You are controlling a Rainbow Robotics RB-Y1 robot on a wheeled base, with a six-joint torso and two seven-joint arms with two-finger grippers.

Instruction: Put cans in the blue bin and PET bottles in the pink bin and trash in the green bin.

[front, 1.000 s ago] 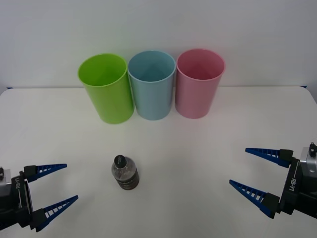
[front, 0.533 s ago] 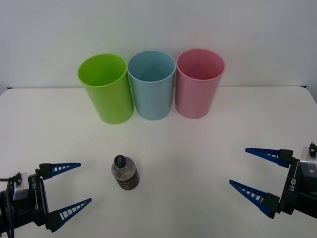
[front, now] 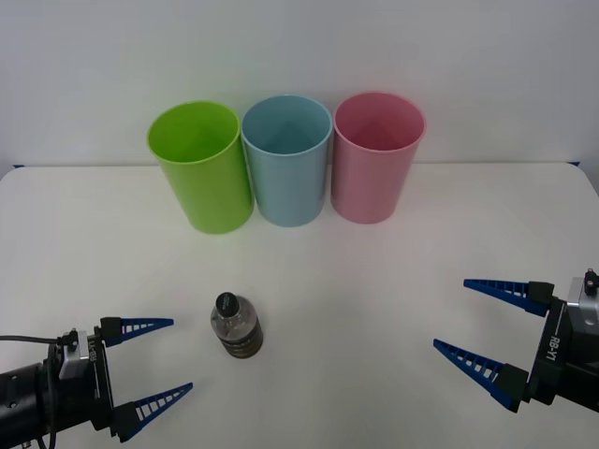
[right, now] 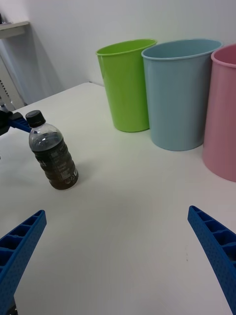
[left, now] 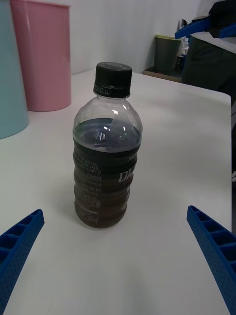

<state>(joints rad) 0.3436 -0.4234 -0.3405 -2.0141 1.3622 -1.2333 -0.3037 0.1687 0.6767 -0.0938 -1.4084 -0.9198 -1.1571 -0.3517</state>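
Left claw (front: 159,368) nearer bottle (front: 237,326) (open).

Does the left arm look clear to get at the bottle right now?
Probably yes. The left gripper is open beside the upright bottle, with only bare table between them. In the left wrist view the bottle stands centred between the fingers.

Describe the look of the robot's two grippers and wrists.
Both the left gripper and right gripper have two blue, ribbed, tapering fingers on black mounts. The right wrist is black with white "RB-Y1" lettering and a silver-grey part; the left wrist is black with a black cable.
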